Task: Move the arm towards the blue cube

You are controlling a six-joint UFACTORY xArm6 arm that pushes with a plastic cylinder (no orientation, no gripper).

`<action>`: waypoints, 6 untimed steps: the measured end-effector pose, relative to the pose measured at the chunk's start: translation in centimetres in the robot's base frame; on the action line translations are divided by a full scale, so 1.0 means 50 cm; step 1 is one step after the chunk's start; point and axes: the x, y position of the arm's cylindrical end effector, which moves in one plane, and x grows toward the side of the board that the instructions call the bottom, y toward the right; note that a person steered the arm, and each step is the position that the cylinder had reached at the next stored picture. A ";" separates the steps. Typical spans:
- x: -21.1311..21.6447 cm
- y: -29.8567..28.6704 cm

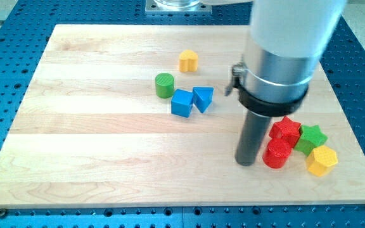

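The rod's tip [246, 163] rests on the wooden board [94, 164]; it is a plain rod with no fingers to part or close. A red cylinder [277, 153] sits just to its right, beside a red star [286, 129], green star [311, 137] and yellow hexagonal block [322, 160]. The blue cube [182, 102] lies well apart toward the view's upper left, touching a blue triangular block [203, 97], near a green cylinder [165, 85]

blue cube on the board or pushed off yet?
On the board: the blue cube sits on the wooden board, touching the blue triangle.
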 end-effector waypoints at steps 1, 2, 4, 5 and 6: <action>0.008 0.054; 0.008 0.073; -0.077 -0.187; -0.170 -0.243; -0.197 -0.336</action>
